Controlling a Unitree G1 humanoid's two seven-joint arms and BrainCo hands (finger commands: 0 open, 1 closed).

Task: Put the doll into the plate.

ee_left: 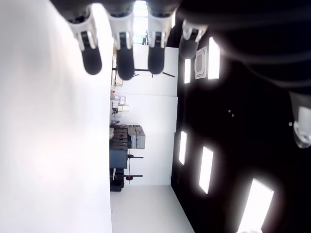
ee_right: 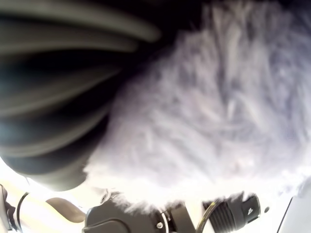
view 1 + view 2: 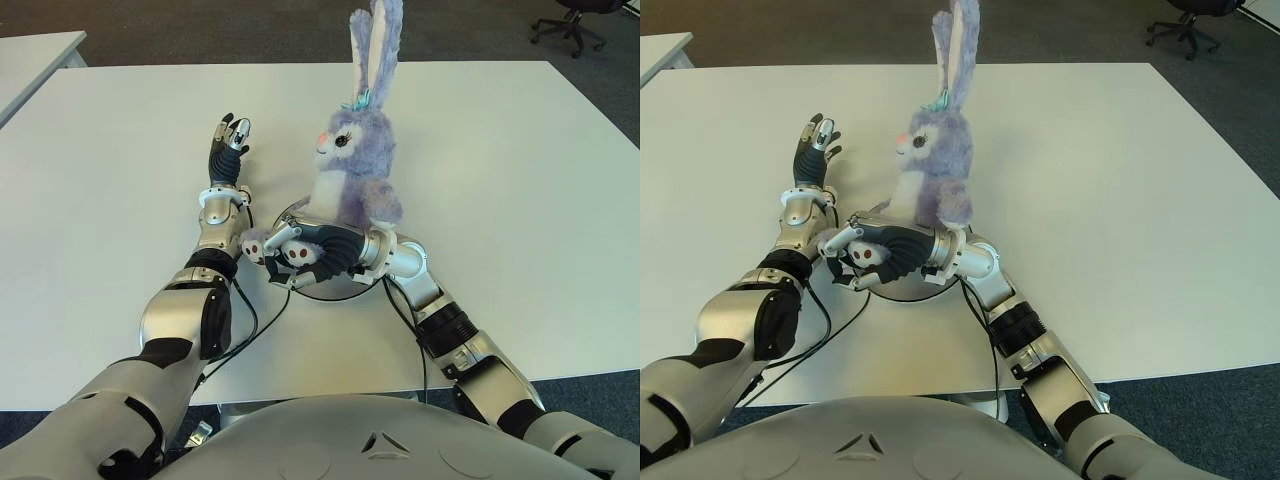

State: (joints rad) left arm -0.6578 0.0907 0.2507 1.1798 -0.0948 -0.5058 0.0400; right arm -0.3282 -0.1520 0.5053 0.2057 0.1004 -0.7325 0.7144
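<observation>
Nearest the table's front edge, the right hand (image 3: 305, 255) lies across a grey round plate (image 3: 335, 290), its fingers curled around the lower body of the doll (image 3: 355, 170), a purple plush rabbit. The doll stands upright in that grip, facing the robot's left, with two long ears rising toward the far edge. Its base sits over the plate, and the right wrist view shows fur pressed close against the dark ribbed fingers. I judge the base is touching or nearly touching the plate; I cannot tell which for certain. One small plush paw pokes out beside the fingertips on the left of the plate. Just beside the plate, on its left and a little farther from the front edge, the left hand (image 3: 228, 148) shows over bare table (image 3: 500, 150), fingers stretched out straight and loosely spread, holding nothing; its wrist view confirms the straight fingers with only white surface next to them. Cables trail from the plate's left side back toward the front edge. As I read it, the carrying is done and the doll is where it belongs; what remains is for the right hand to let go and draw clear without tipping the tall, top-heavy toy off the plate.
</observation>
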